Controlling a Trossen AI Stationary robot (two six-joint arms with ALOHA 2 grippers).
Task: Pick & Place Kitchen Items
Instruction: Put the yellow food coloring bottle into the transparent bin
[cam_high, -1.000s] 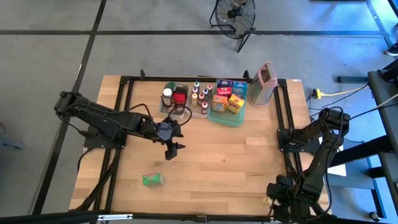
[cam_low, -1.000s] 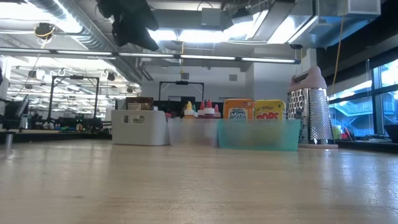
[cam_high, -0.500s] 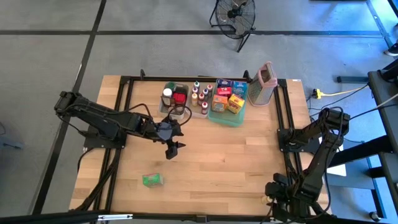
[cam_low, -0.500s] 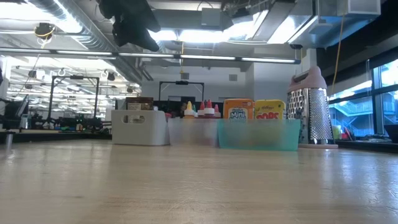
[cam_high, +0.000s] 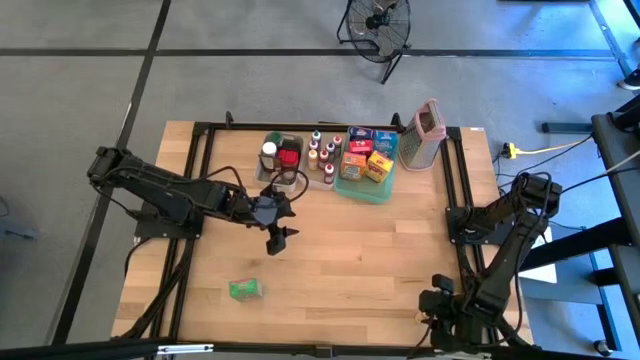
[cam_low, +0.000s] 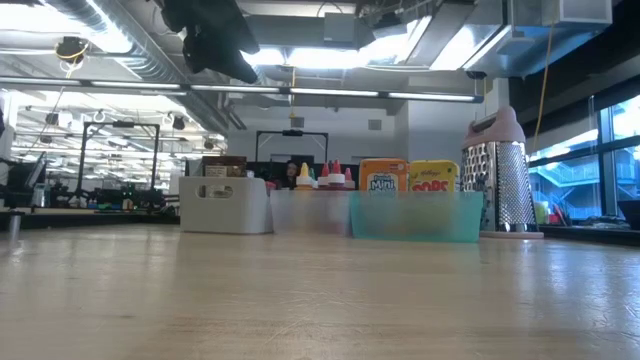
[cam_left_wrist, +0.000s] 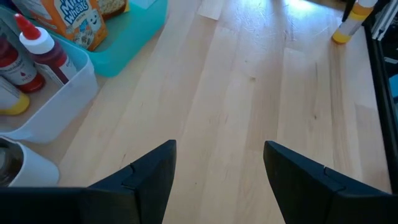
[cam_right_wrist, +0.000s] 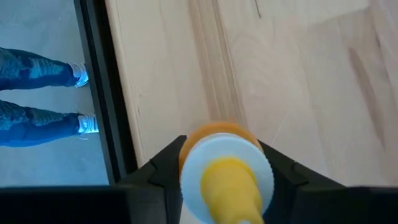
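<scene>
A small yellow bottle (cam_right_wrist: 227, 180) with a white collar stands at the table's near right corner, and my right gripper (cam_right_wrist: 224, 163) is shut on it from above. The left wrist view shows this bottle (cam_left_wrist: 346, 25) far off, next to the black rail. My left gripper (cam_left_wrist: 217, 168) hangs open over bare wood near the table's middle (cam_high: 278, 240), holding nothing. A green box (cam_high: 244, 289) lies flat on the table at the near left. More kitchen items, bottles (cam_high: 322, 152) and boxes (cam_high: 366, 160), stand in tubs at the far edge. My right gripper pinches the yellow bottle between its two fingers (cam_right_wrist: 163, 167) at the upper part, by the white collar (cam_right_wrist: 194, 163). The fingers come from above, pointing steeply down. The bottle is upright, with its base (cam_left_wrist: 339, 38) on the table.
A white tub (cam_high: 281, 160), a clear tub and a teal tub (cam_high: 362, 190) stand in a row at the far edge, with a metal grater (cam_high: 425, 135) to their right. A black rail (cam_right_wrist: 102, 81) runs along the table's edge. A person's legs (cam_right_wrist: 37, 68) stand beyond it.
My right gripper has turned a little above the table's near right corner, and its head has shifted slightly toward the table's left. The left arm and the items have kept still.
</scene>
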